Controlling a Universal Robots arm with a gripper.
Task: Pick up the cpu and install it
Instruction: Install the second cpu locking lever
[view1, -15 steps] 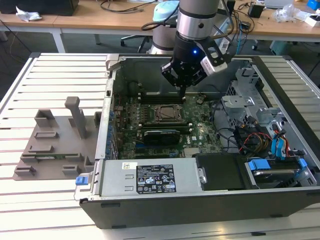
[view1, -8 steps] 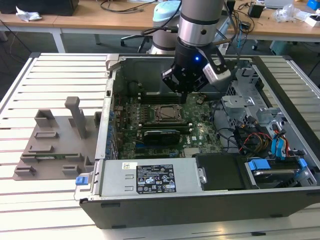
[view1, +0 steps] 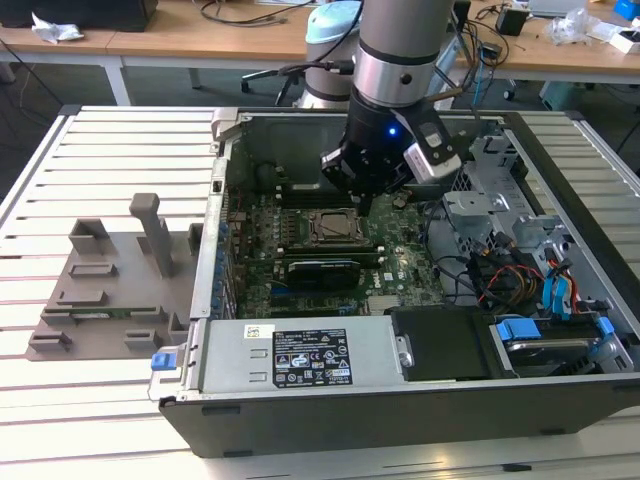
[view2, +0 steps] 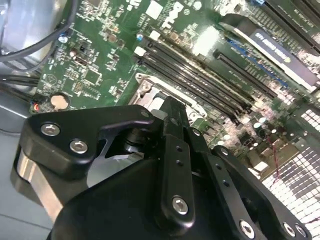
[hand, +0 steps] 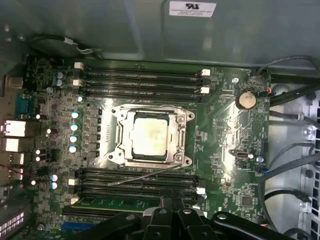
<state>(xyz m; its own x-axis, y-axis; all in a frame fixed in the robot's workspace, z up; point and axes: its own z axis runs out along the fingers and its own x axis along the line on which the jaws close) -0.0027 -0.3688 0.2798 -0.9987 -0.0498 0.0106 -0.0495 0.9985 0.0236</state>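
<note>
Claw: the gripper (view1: 368, 196) hangs inside the open computer case (view1: 300, 400), just above the green board (view1: 400, 262) and a little beyond the socket. In the second wrist view its black fingers (view2: 175, 150) lie pressed together with nothing between them, so the claw is narrow and holds nothing.
Arm: the silver and black arm (view1: 398, 50) comes down from the far side of the scene into the case.
Chip: the cpu (hand: 149, 137) lies flat in the socket frame (hand: 150, 162) in the first wrist view, its pale top facing up. In the exterior view it sits at the middle of the board (view1: 330, 228), apart from the gripper.
Latch wire: a thin metal lever (hand: 140, 177) lies slanted just beside the socket frame.
Memory slots: long black slots (hand: 142, 82) run on both sides of the socket.
Card: a long black card (view1: 322, 270) lies near the socket, on its near side.
Power box: a grey box with a white label (view1: 300, 358) fills the near left of the case.
Cables: red, black and blue wires (view1: 530, 280) bunch at the exterior view's right.
Surface: the case rests on a white slatted table (view1: 110, 150).
Holder: a grey moulded fixture (view1: 110, 275) sits on the table at the exterior view's left, right beside the case.
Room: wooden desks (view1: 150, 42) with clutter and cords stand along the far side.
</note>
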